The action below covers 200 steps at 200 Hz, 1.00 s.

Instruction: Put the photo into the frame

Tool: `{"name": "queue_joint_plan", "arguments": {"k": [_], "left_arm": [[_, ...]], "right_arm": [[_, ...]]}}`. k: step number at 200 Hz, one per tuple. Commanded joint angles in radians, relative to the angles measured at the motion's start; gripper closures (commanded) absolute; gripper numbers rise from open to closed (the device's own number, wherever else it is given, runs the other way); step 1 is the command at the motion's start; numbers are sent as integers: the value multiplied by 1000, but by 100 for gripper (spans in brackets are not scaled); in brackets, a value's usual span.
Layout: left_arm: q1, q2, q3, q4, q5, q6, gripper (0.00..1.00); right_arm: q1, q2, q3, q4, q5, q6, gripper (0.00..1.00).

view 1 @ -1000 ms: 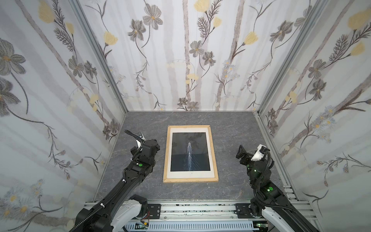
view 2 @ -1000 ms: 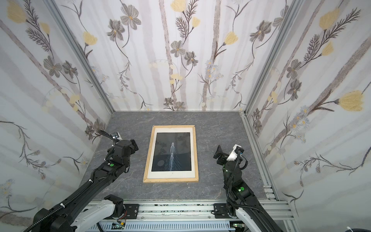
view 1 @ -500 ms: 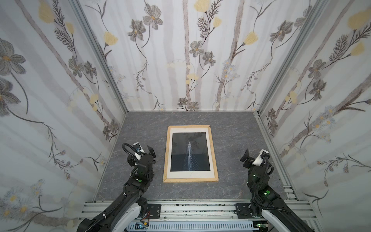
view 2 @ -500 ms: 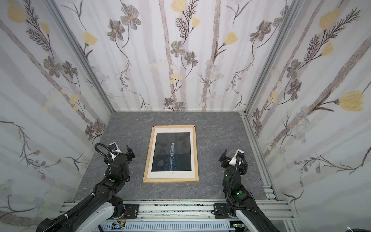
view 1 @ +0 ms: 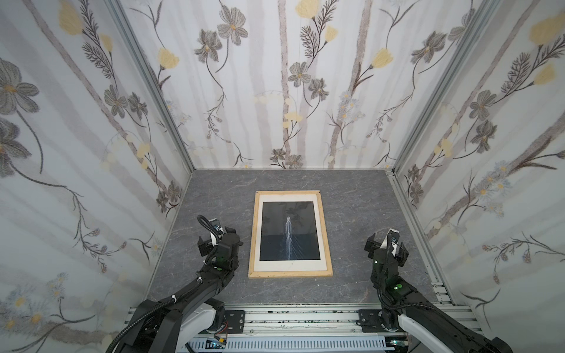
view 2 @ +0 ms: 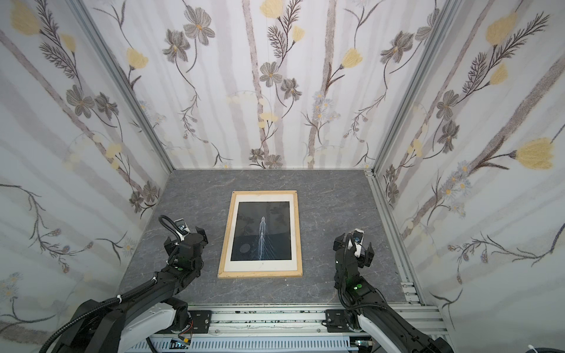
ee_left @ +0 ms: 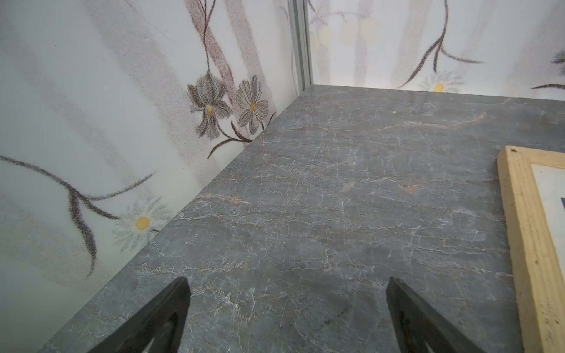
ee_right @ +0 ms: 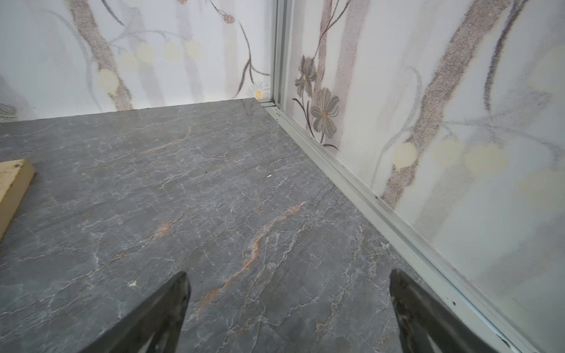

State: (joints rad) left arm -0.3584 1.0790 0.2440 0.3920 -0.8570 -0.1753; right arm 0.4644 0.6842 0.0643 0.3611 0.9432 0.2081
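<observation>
The left gripper (ee_left: 287, 284) hangs over the grey marbled worktop (view 1: 214, 195) near its left edge, jaws spread wide and empty. The right gripper (ee_right: 289, 279) hangs near the right edge, equally wide and holding nothing. Between them, at the middle of the worktop and apart from both, the light wooden frame (view 1: 290, 273) lies flat; the photo (view 1: 289, 232) lies inside it, dark side and white streak facing up, surrounded by a white border (view 1: 287, 265).
</observation>
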Motion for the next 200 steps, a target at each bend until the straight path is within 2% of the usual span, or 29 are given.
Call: {"name": "queue_joint_plan", "arguments": {"k": [1,14,46,75,104,130,148,200], "left_arm": [[-1,30,18,-68,-78,-23,0],[-15,30,12,-92,-83,-25,0],[-57,22,-24,-61,-156,-14,0],[-58,-6,-26,-67,-219,-30,0],[-57,-129,-66,-24,-244,-23,0],[-37,-264,-154,133,-159,26,0],[5,-290,-167,150,-135,15,0],[59,-136,-99,146,-82,0,0]], "right_arm": [[0,-5,9,-21,86,-43,0],[0,-16,7,-30,119,-32,0],[-1,6,3,-1,118,-43,0],[-16,112,29,56,93,-65,0],[-28,248,63,148,82,-104,0],[-47,367,106,211,59,-136,0],[-59,433,128,263,27,-165,0],[-104,558,182,377,-43,-208,0]]}}
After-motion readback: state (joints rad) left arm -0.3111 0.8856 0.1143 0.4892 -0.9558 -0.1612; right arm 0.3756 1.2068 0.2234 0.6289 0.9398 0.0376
